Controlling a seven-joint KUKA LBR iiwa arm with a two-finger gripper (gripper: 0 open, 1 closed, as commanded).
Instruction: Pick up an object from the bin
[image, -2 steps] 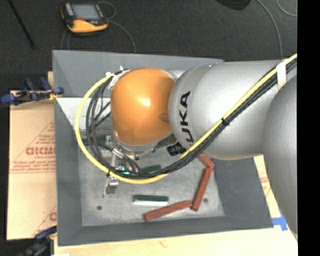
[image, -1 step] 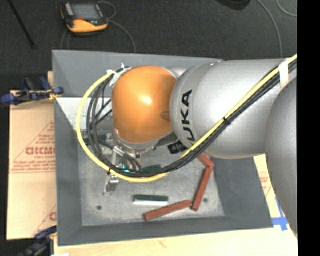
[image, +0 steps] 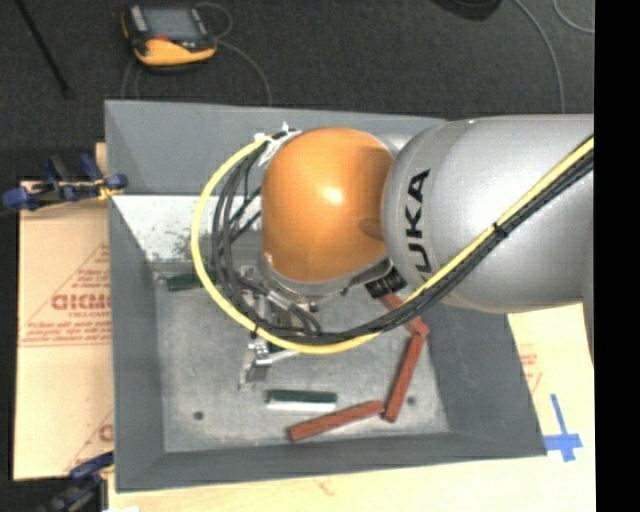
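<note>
My gripper (image: 257, 364) pokes out beneath the orange dome, low over the bin floor a little left of the middle. Just below and to its right lies a short dark green bar (image: 300, 398), flat on the floor and apart from the gripper. A reddish-brown bar (image: 335, 420) lies slanted below that one, near the front wall. A second reddish-brown bar (image: 405, 371) runs steeply up from the first bar's right end toward the arm.
A small dark green block (image: 181, 283) rests at the back left of the floor, against the sloping wall. The arm, its orange dome and looped cables cover the middle and right of the bin.
</note>
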